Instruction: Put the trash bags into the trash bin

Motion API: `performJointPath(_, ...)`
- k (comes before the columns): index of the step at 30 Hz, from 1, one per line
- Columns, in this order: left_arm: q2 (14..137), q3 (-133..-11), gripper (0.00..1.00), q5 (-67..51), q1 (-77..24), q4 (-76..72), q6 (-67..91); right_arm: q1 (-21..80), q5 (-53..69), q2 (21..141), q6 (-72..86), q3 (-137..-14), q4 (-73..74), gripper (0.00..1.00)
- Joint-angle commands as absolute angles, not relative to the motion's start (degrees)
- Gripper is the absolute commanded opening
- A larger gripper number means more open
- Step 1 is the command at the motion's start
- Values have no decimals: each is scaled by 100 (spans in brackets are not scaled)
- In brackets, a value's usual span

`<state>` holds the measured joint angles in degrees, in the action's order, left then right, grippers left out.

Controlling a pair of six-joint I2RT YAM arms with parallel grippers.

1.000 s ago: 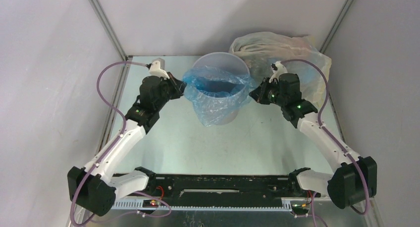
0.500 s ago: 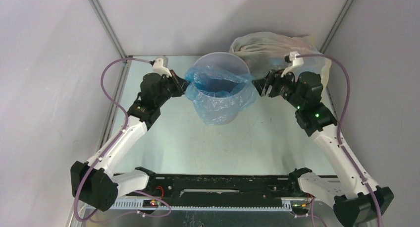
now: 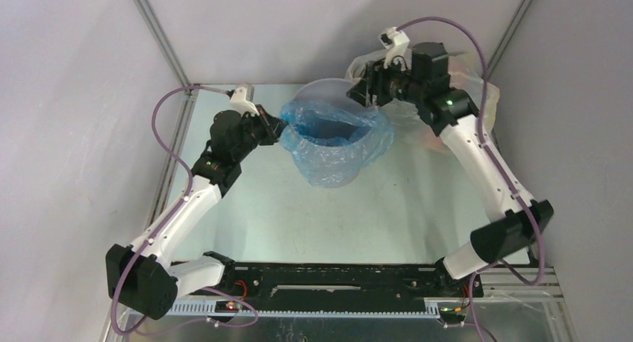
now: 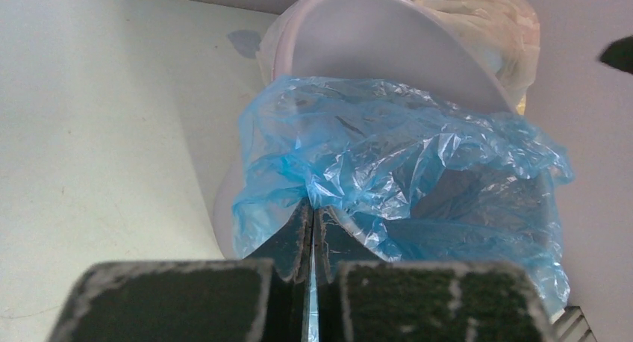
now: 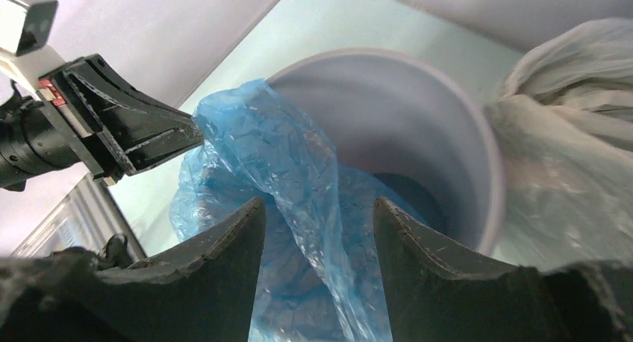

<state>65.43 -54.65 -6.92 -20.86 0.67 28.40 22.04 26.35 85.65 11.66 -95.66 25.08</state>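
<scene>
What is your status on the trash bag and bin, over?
Left gripper shut on trash bag at bin rim. Right gripper open above bin. Far rim bare. Stuffed clear bag close behind.

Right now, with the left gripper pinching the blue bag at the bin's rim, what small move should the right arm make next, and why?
Probably close the right gripper on the blue bag: its fingers stand open astride a raised fold, the left gripper is shut on its left edge, and the far rim of the trash bin is bare.
</scene>
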Motion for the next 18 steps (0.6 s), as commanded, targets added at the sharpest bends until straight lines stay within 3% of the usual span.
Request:
performJointPath(1, 6240, -5318, 2, -906, -2065, -268, 2716, 2511, 2766, 9168, 911, -10507, 3630, 58)
performJointPath(15, 6085, -5051, 2, -880, -2065, -202, 2688, 2856, 1935, 10507, 698, -11864, 4814, 55)
performJointPath(18, 6120, -5059, 2, -880, -2066, -211, 2690, 2856, 2084, 10647, 632, -12039, 5081, 44)
